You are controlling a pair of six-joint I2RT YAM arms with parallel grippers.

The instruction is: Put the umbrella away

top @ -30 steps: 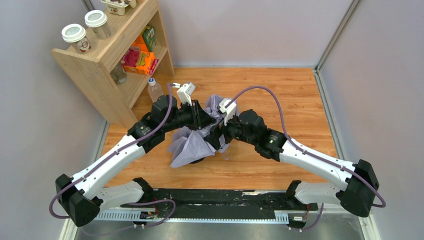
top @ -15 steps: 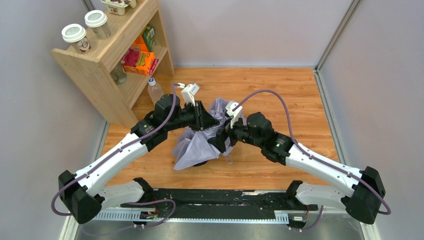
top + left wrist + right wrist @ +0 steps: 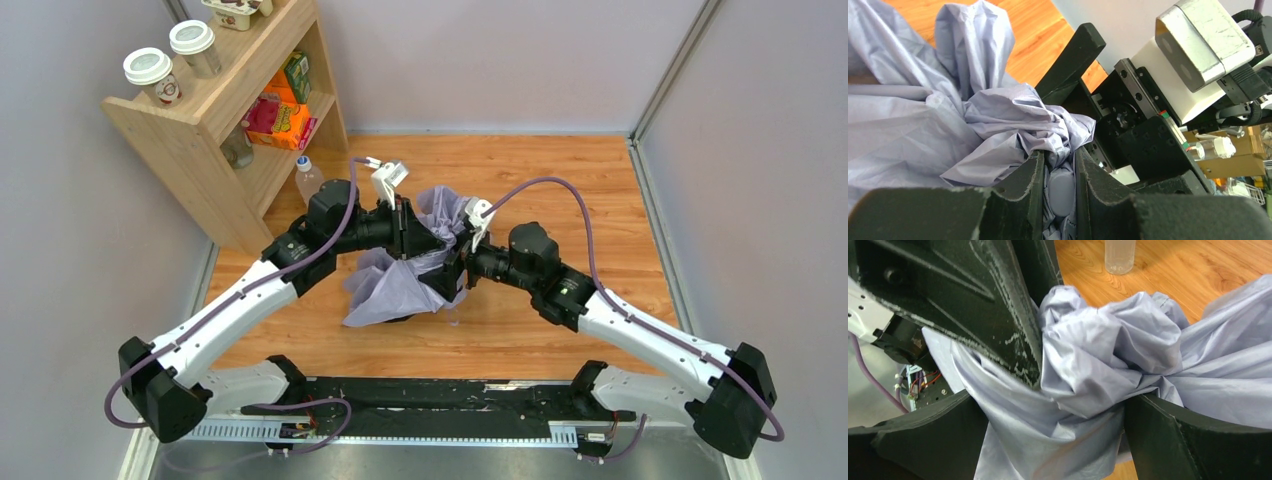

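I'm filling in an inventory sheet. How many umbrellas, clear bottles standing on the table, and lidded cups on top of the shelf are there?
umbrella: 1
clear bottle: 1
lidded cups: 2
Total: 4

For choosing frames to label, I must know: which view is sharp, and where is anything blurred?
Top external: evenly lit and sharp, a soft shadow under the umbrella. Left wrist: fabric sharp, the left gripper blurred along the bottom edge. Right wrist: fabric crisp, the bottle at the top slightly soft.
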